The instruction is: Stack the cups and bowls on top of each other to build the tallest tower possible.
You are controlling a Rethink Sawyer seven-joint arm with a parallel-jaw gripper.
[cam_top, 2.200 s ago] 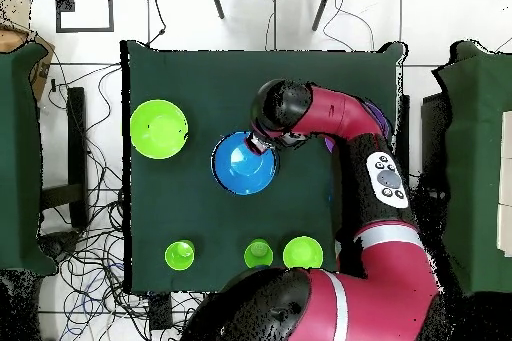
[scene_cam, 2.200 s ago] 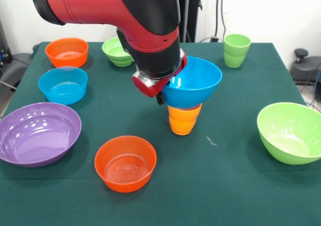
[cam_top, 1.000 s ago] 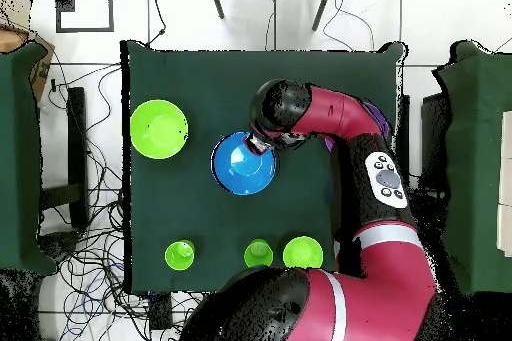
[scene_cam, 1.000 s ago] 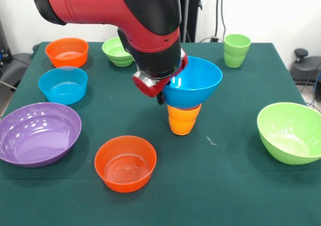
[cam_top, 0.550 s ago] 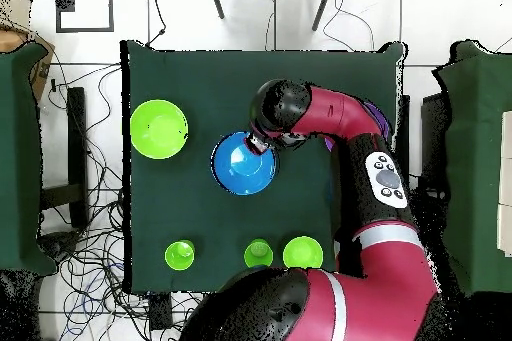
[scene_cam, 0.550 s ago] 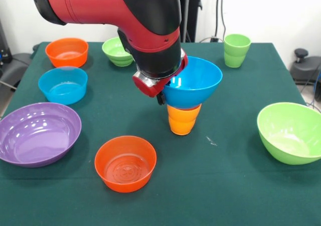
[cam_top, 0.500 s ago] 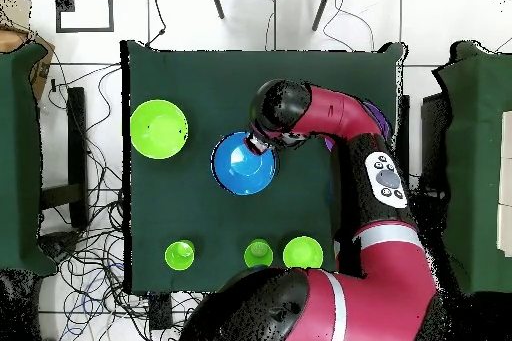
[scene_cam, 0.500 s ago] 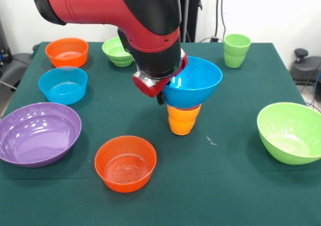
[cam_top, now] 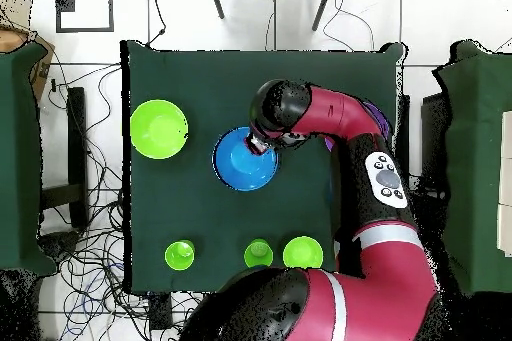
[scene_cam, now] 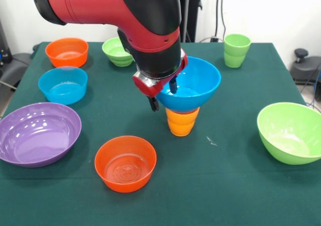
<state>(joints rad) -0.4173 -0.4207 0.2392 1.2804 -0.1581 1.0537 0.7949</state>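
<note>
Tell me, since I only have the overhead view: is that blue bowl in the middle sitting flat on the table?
Observer: No. The front view shows the blue bowl resting on an upright orange cup, which the bowl hides from above.
Visitor: Is the machine squeezing the bowl?
Observer: It seems not. The end effector straddles the bowl's rim with one finger outside and the other inside, and it looks open.
Visitor: Is anything hidden beneath that big arm?
Observer: Yes, an empty orange bowl stands upright on the table, apart from the stack.
</note>
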